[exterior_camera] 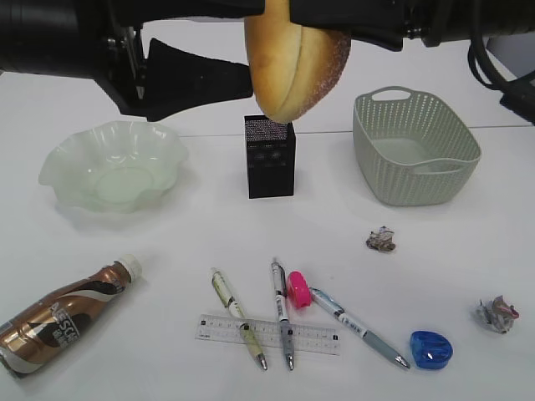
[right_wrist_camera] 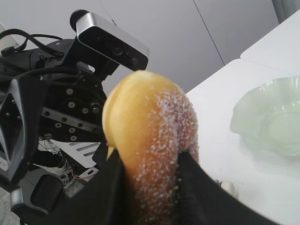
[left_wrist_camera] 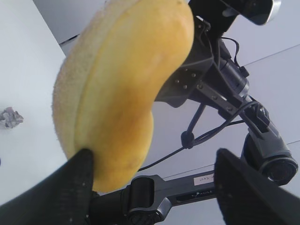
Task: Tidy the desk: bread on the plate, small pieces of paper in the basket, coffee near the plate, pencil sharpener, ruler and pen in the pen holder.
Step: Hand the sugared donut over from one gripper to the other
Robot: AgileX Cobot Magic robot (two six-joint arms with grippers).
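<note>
Bread (exterior_camera: 294, 58) up in the air above the pen holder (exterior_camera: 270, 156), pinched between the right gripper's (right_wrist_camera: 151, 176) two black fingers (right_wrist_camera: 110, 187), sugary side to the right in the exterior view. Left gripper (left_wrist_camera: 154, 185) spread wide around the bread's lower end: one finger (left_wrist_camera: 70, 187) touching the crust, the other well apart from it, so no clamp on that side.

Plate (exterior_camera: 63, 163) back left on the desk (exterior_camera: 150, 242), nothing in it. Pen holder at centre back, upright; contents not readable through the mesh. Basket (exterior_camera: 415, 146) back right, upright, nothing visible inside.

Coffee (exterior_camera: 63, 316) lying on its side front left, cap toward the plate, well apart from it. Ruler (exterior_camera: 267, 333) flat at front centre with two pens (exterior_camera: 282, 313) lying across it, third pen (exterior_camera: 358, 327) just right of it. Pink sharpener (exterior_camera: 298, 289) between the pens, blue sharpener (exterior_camera: 430, 347) near the third pen's tip. Two paper scraps (exterior_camera: 381, 241) on the desk right of centre, both outside the basket.
</note>
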